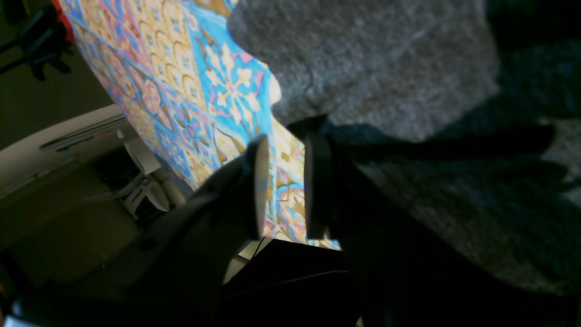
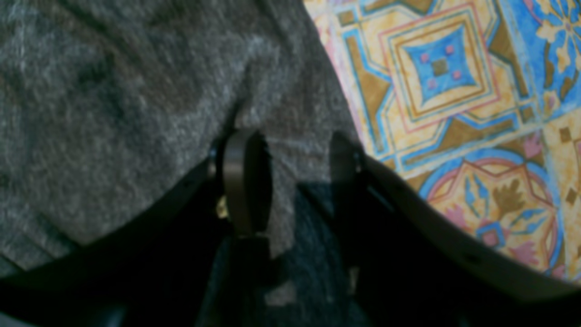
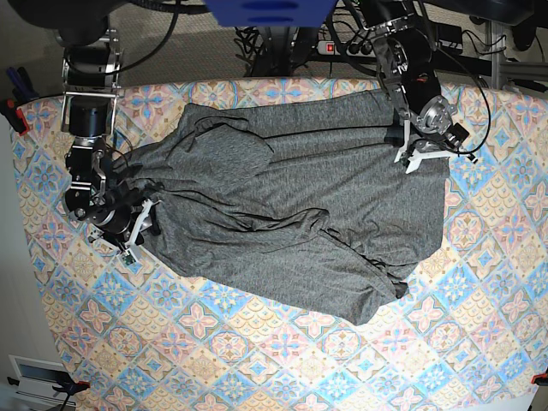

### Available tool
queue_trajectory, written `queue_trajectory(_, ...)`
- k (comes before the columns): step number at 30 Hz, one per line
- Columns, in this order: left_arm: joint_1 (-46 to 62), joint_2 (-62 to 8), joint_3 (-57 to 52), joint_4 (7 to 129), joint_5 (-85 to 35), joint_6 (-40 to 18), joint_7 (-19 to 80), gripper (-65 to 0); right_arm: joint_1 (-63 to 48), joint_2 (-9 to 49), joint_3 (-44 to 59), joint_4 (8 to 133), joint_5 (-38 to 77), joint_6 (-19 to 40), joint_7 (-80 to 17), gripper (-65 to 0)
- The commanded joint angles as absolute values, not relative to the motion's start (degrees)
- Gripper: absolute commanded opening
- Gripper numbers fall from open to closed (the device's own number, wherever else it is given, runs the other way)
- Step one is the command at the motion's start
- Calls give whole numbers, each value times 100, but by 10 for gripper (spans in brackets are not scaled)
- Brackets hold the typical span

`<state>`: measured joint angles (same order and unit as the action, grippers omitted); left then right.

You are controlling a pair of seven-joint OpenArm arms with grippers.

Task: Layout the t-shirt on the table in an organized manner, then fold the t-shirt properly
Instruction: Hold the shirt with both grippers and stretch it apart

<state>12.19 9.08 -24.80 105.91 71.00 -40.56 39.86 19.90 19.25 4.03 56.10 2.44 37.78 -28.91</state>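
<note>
Fabric fills part of the base view: the dark heather-grey, thin knit t-shirt (image 3: 282, 205) lies spread but heavily wrinkled across the large table covered in blue, pink and cream tile print (image 3: 257, 360), reaching from the left-centre of the frame to the upper right, with one loose fold trailing toward the lower middle. At the left edge of the frame, the right gripper (image 3: 137, 227) sits low at the shirt's border; its wrist view shows the jaws standing apart with a ridge of grey cloth rising between them, though that view is blurred, so whether the pads actually pinch it is hard to tell. At the upper right, the left gripper (image 3: 409, 152) hovers beside the shirt's edge; its wrist view shows narrowly parted jaws with only patterned table between them.
</note>
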Motion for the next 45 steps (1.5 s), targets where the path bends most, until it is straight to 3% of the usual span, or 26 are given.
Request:
queue_trajectory(1, 1182, 900, -2475, 10712, 7187, -4000, 3987, -511, 2220, 2088, 453, 5692, 251, 3802, -2870, -408)
queue_trajectory(12, 1305, 900, -2079, 10712, 7371, -4000, 4022, -511, 2607, 2141, 400, 5692, 251, 3785, -2721, -408)
queue_trajectory(23, 1314, 900, -1710, 10703, 7776, -4000, 4031, -511, 2703, 2132, 189, 4295, 242, 3802, -2009, -408)
queue_trajectory(33, 1305, 900, -1710, 10703, 7776, -4000, 4031, -511, 2703, 2114, -374, 3943, 242, 3802, -1727, -408)
queue_trajectory(36, 1297, 900, -1710, 10703, 7776, -4000, 4031, -511, 2703, 2114, -725, 3943, 242, 3802, -1719, -452)
queue_trajectory(41, 1305, 900, -1710, 10703, 7767, -4000, 4303, -511, 3073, 2105, -936, 3741, 251, 3776, -1710, -637)
queue_trajectory(45, 1314, 900, -1710, 10703, 7732, -4000, 4356, -511, 3442, 2105, -936, 3292, 251, 3776, -1569, -642)
